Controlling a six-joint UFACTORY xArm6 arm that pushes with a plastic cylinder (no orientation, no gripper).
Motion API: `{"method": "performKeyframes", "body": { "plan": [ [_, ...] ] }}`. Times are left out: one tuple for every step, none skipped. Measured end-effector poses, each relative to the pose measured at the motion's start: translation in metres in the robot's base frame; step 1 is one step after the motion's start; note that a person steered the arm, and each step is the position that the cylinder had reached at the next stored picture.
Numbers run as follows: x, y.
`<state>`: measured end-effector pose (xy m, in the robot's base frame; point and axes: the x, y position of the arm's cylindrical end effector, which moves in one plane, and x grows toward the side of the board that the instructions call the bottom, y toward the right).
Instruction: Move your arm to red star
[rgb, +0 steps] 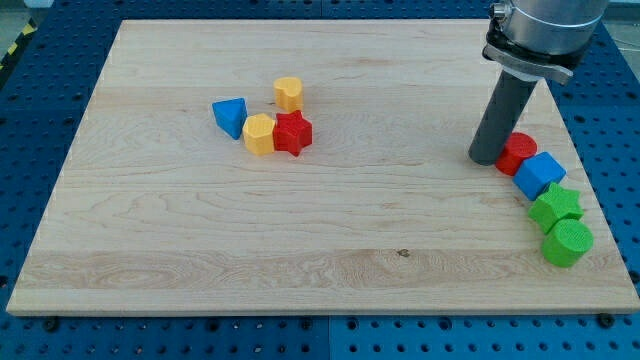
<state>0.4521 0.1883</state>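
The red star (294, 132) lies on the wooden board left of centre, touching a yellow hexagon block (258, 134) on its left. A yellow heart-like block (289, 93) sits just above it and a blue triangle block (230, 116) lies further left. My tip (487, 158) is at the view's right, far to the right of the red star. It stands right beside a red cylinder (518, 152).
A row of blocks runs down the board's right edge: the red cylinder, a blue cube (540, 175), a green star (556, 207) and a green cylinder (567, 242). The wooden board (300, 250) lies on a blue perforated table.
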Motion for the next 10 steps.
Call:
{"method": "performKeyframes", "body": {
  "plan": [
    [0.0,0.02],
    [0.0,0.021],
    [-0.003,-0.015],
    [-0.004,-0.027],
    [-0.004,-0.03],
    [-0.024,-0.087],
    [-0.028,-0.094],
    [-0.042,-0.149],
    [-0.05,-0.186],
    [-0.052,-0.208]
  ]
}}
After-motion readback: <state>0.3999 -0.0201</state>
